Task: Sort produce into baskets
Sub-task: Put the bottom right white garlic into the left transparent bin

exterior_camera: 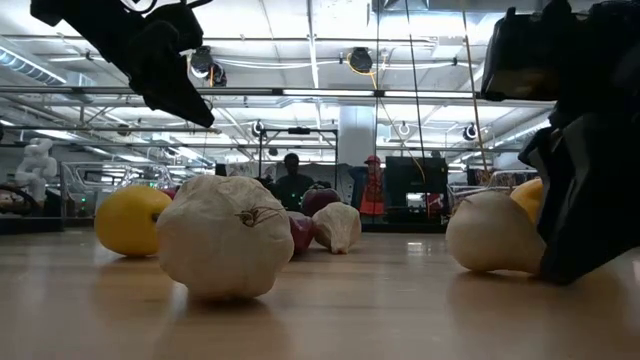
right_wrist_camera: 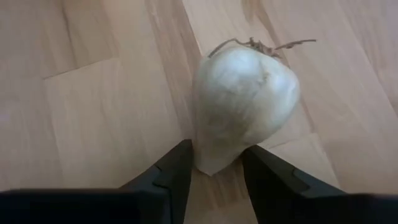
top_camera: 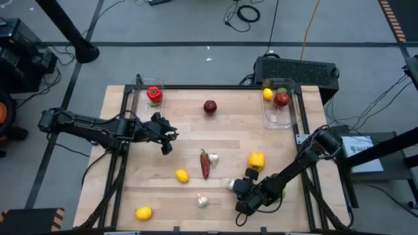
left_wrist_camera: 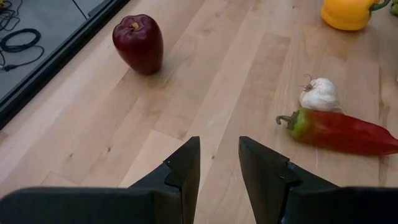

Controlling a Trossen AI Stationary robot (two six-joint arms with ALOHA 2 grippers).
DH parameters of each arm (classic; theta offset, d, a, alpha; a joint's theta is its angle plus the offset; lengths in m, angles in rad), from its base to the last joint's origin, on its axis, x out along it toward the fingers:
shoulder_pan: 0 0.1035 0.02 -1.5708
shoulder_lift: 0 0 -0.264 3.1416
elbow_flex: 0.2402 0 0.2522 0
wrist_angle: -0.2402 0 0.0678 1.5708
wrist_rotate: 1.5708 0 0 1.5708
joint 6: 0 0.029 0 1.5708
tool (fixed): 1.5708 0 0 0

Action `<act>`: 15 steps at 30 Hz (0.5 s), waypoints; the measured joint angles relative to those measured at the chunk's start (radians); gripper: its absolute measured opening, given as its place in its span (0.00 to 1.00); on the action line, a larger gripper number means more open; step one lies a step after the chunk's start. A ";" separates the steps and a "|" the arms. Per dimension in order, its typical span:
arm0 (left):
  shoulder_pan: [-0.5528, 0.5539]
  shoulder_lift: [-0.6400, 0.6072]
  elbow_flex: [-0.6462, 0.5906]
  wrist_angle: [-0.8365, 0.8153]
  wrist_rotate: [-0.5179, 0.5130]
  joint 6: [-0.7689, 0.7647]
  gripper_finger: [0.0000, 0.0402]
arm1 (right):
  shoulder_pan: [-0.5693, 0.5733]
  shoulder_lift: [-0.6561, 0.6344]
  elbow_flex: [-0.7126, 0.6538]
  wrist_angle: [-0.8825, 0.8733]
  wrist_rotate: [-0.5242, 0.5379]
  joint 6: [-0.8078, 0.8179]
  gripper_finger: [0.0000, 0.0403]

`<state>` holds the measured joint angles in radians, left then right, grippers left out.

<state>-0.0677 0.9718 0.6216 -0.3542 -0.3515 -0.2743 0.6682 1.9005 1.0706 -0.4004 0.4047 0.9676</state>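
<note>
My right gripper (top_camera: pixel 238 187) is low at the table's near right, shut on a white garlic bulb (right_wrist_camera: pixel 242 99) that lies on the wood. My left gripper (top_camera: pixel 167 140) hovers left of centre, open and empty, pointing toward a red apple (left_wrist_camera: pixel 138 43). Loose on the table lie a red chili (top_camera: pixel 205 163) with a garlic (top_camera: pixel 213 158) beside it, a yellow pepper (top_camera: pixel 256 160), two lemons (top_camera: pixel 182 175) (top_camera: pixel 144 213) and another garlic (top_camera: pixel 202 200). The left clear basket (top_camera: pixel 140 104) holds a red pepper (top_camera: pixel 154 94). The right basket (top_camera: pixel 290 117) holds a lemon (top_camera: pixel 268 94) and an apple (top_camera: pixel 281 99). My right gripper pinches the garlic's narrow pointed end (right_wrist_camera: pixel 214 163) between its two fingers, one on each side. The fingers come low and slanting from the table's right side. The bulb rests on the table (exterior_camera: pixel 495 265), its root end pointing away from the gripper.
A black box with cables (top_camera: pixel 297 68) stands behind the right basket. Bare wood lies between the left gripper and the apple (top_camera: pixel 209 106). The near garlic (exterior_camera: pixel 225 235) and a lemon (exterior_camera: pixel 130 220) lie close to the front edge.
</note>
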 joint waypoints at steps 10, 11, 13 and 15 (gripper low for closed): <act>0.000 0.000 0.000 0.000 0.000 0.000 0.29 | -0.001 0.002 0.000 0.013 0.013 -0.019 0.15; 0.000 0.000 0.000 0.000 0.000 0.000 0.29 | -0.001 0.002 0.000 0.013 0.014 -0.020 0.14; 0.000 0.000 0.000 0.000 0.000 0.000 0.29 | -0.001 0.002 0.000 0.013 0.014 -0.023 0.14; 0.000 0.000 0.000 0.000 0.000 0.000 0.29 | -0.001 0.002 0.000 0.013 0.015 -0.023 0.14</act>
<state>-0.0677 0.9718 0.6216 -0.3538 -0.3515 -0.2743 0.6674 1.9022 1.0706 -0.3878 0.4194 0.9447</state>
